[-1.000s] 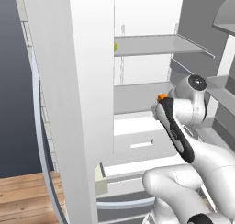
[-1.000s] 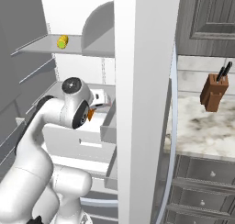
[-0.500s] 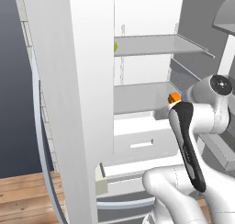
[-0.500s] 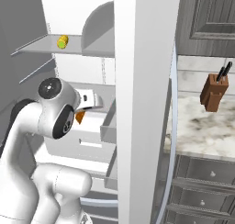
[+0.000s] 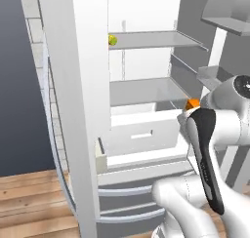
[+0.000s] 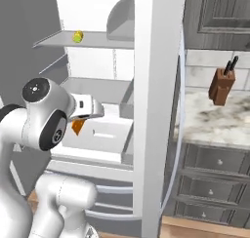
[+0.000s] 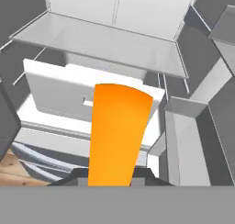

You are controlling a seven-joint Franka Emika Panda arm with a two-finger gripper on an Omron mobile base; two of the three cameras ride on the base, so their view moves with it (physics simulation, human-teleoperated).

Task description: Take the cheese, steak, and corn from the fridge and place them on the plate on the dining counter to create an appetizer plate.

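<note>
In the left base view we see the fridge point(image 5: 90, 86) standing open, its thick white door edge near us on the left and pale grey shelves running back inside. The corn point(image 5: 112, 40) lies at the left end of the upper shelf, a small yellow spot with a green tip. Below the lower shelf a white drawer point(image 5: 141, 132) stands pulled out. Our arm rises from the lower right, and the cheese point(image 5: 192, 104) shows as a small orange corner just above the dark wrist, in front of the fridge's right side and clear of the shelves. In the right base view the corn point(image 6: 77, 36) sits on the upper shelf at the far left, and the cheese point(image 6: 77, 126) hangs as an orange wedge under the white hand, in the air in front of the drawer point(image 6: 105, 132). To the right, past the door, a marble table point(image 6: 215, 122) over dark cabinets carries a brown knife block point(image 6: 221, 84). In the hand view the cheese point(image 7: 117, 133) rises as a tall orange slab from the gripper point(image 7: 110, 179), whose jaws are closed on its lower end; beyond it lie the white drawer point(image 7: 64, 92) and the grey shelf point(image 7: 98, 39) above it.
</note>
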